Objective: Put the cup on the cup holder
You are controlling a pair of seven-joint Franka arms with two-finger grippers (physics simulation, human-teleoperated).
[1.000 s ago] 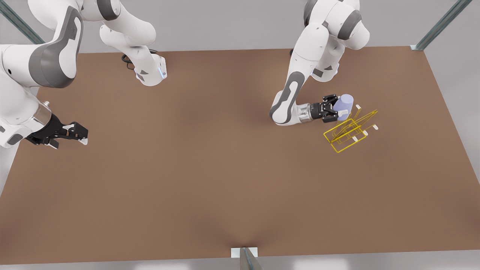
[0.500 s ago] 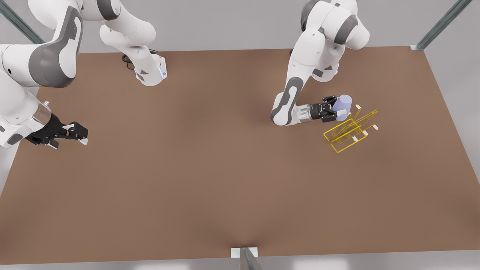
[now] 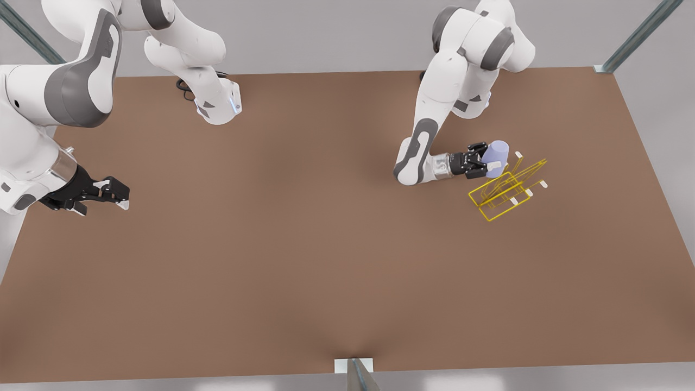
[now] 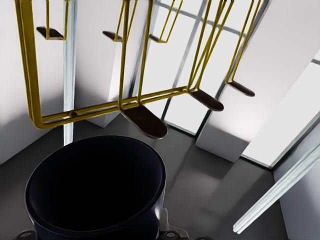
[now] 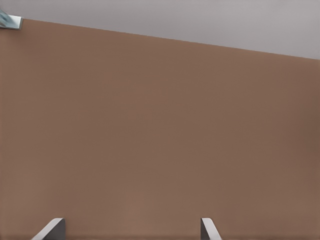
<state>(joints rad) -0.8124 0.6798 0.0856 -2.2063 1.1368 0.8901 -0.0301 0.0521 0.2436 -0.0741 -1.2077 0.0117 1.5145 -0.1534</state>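
My left hand (image 3: 485, 161) squeezes the cup (image 3: 496, 155), tipped over the cup holder (image 3: 507, 187) at the front view's right; my fingers hide part of the cup. My left wrist view looks into the cup's dark mouth (image 4: 95, 187) under the prongs (image 4: 145, 120). My right hand (image 3: 111, 194) waits, fingers spread apart, over the counter (image 3: 304, 244).

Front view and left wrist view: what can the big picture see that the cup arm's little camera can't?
The front view alone gives the whole brown table, the right gripper waiting open over the table at that view's left, and the left gripper shut on the lavender cup from outside. The left wrist view alone looks along the dark cup toward the cup holder's prongs and shows their flat tips up close. Both share the cup and the yellow cup holder, with the cup beside the holder and not yet on a prong.
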